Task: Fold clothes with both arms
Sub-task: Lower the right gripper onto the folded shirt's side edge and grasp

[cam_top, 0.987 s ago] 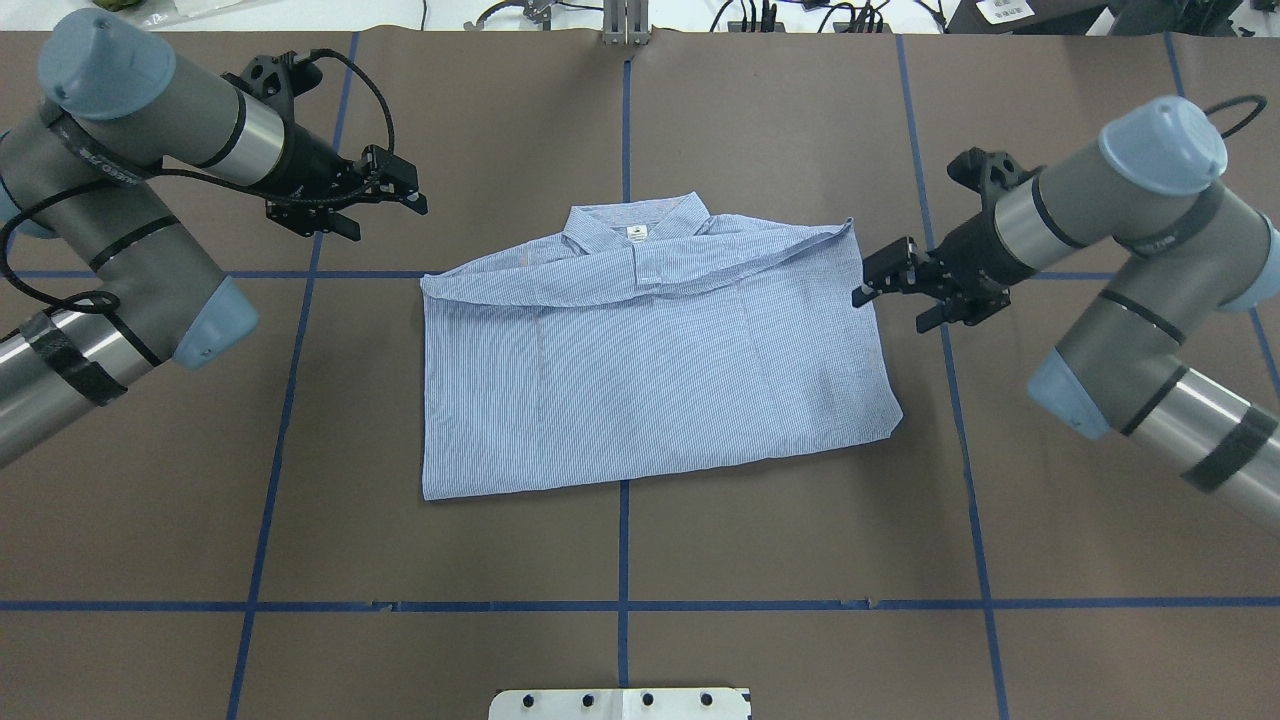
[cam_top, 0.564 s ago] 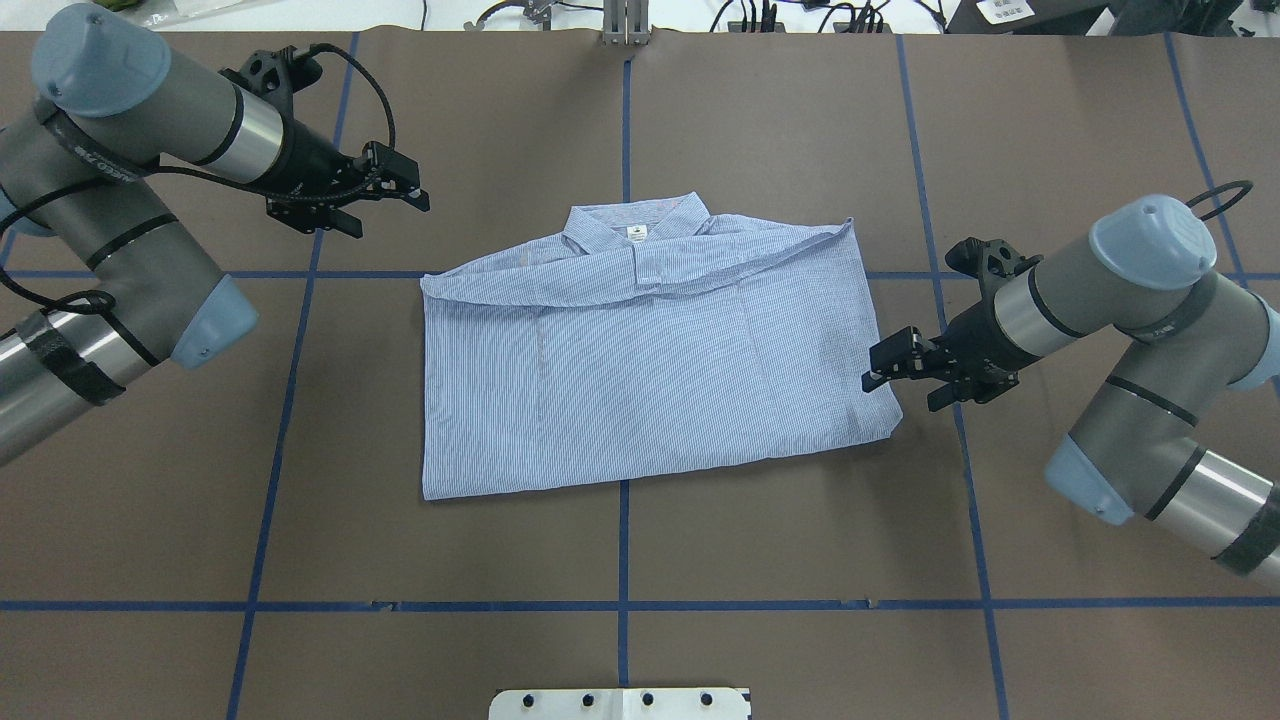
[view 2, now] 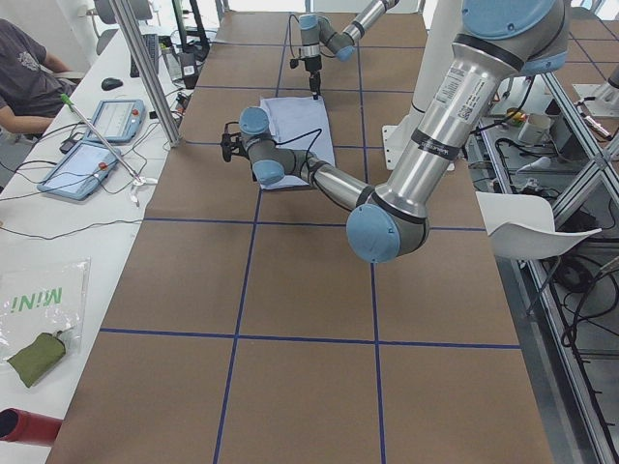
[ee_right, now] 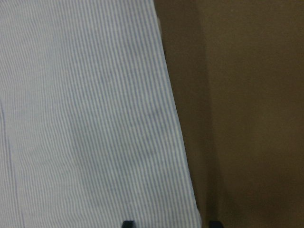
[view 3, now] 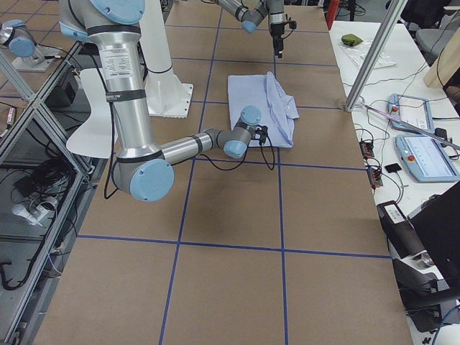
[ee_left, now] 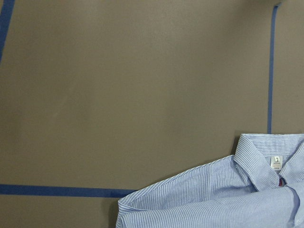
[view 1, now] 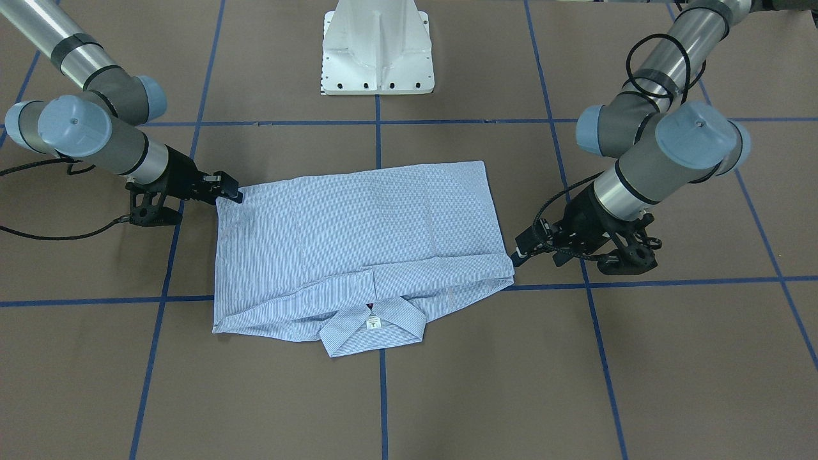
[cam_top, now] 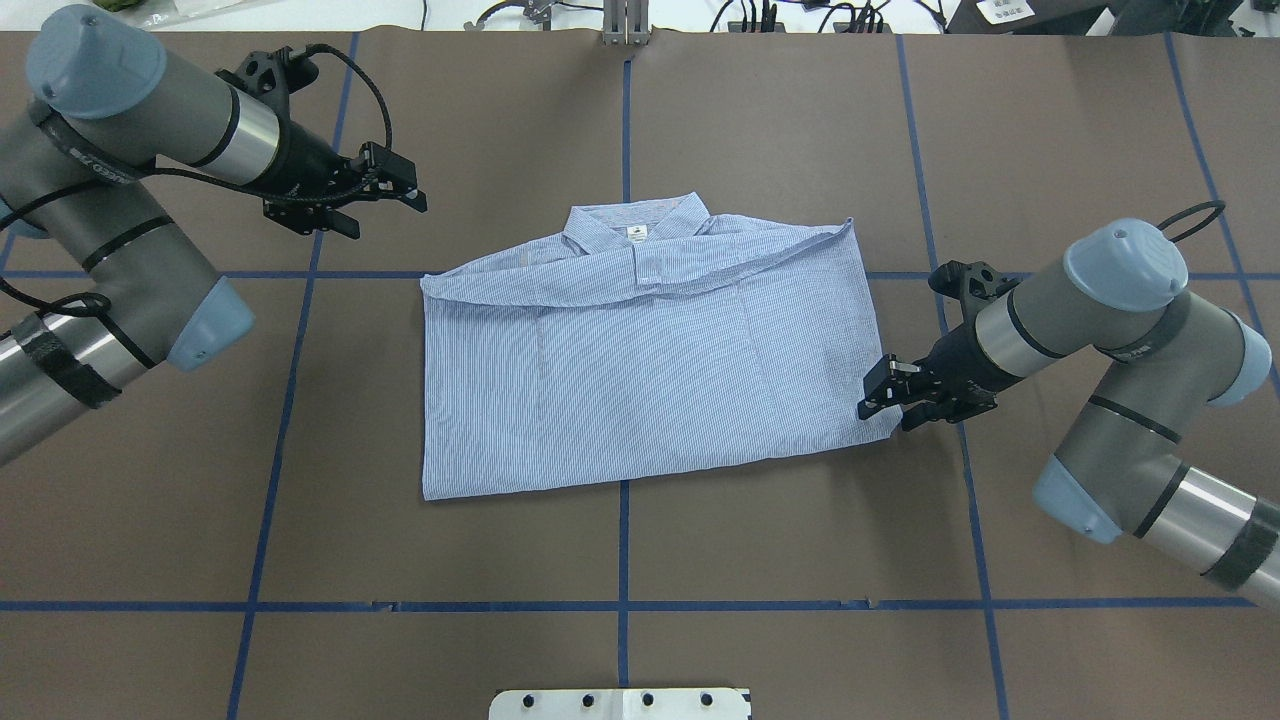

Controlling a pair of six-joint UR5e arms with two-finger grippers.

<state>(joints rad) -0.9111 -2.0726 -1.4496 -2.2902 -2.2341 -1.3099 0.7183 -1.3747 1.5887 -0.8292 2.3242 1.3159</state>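
Note:
The light blue striped shirt point(cam_top: 640, 370) lies folded flat in the middle of the table, collar and white label point(cam_top: 636, 233) on the far side. My right gripper point(cam_top: 875, 395) is low at the shirt's near right corner and open; the right wrist view shows the shirt's edge point(ee_right: 175, 142) running between its two fingertips point(ee_right: 127, 223). My left gripper point(cam_top: 400, 195) hovers open over bare table, beyond and to the left of the shirt's far left corner point(ee_left: 128, 204). In the front-facing view the right gripper point(view 1: 230, 191) touches the cloth's corner and the left gripper point(view 1: 521, 250) sits beside the shirt.
The white pedestal base point(view 1: 377, 48) stands at the robot's edge of the table. Blue tape lines point(cam_top: 623, 120) grid the brown surface. A side bench with tablets point(view 2: 121, 118) and a seated person point(view 2: 29, 68) runs along the far edge.
My right gripper has travelled along the shirt's right edge from the far corner toward the robot, down to the near right corner. The left gripper has barely shifted.

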